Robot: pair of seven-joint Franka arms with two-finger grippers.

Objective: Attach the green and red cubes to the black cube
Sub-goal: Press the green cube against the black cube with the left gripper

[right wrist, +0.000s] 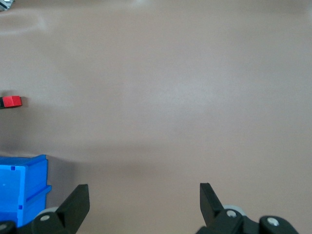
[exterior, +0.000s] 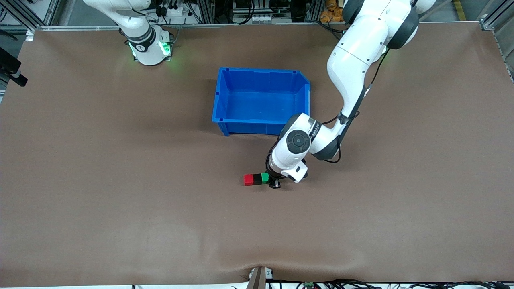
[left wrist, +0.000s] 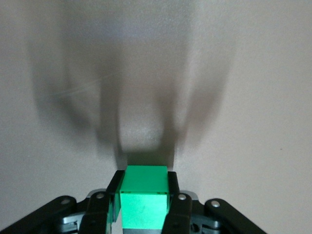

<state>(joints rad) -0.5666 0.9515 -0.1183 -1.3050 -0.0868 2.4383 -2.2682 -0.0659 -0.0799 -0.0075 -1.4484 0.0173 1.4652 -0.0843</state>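
Observation:
In the front view a short row of cubes lies nearer to the camera than the blue bin: the red cube [exterior: 248,179], the black cube [exterior: 256,179] and the green cube [exterior: 264,177], touching side by side. My left gripper [exterior: 270,181] is low at the green end of the row. In the left wrist view my left gripper [left wrist: 144,183] is shut on the green cube [left wrist: 142,202]; the black and red cubes are hidden there. My right gripper [right wrist: 144,200] is open and empty, high over bare table. The red cube [right wrist: 11,101] shows small in its view.
The blue bin [exterior: 223,100] stands empty at the middle of the table, farther from the camera than the cubes; its corner shows in the right wrist view [right wrist: 22,187]. The right arm's base [exterior: 148,44] is at the table's back edge.

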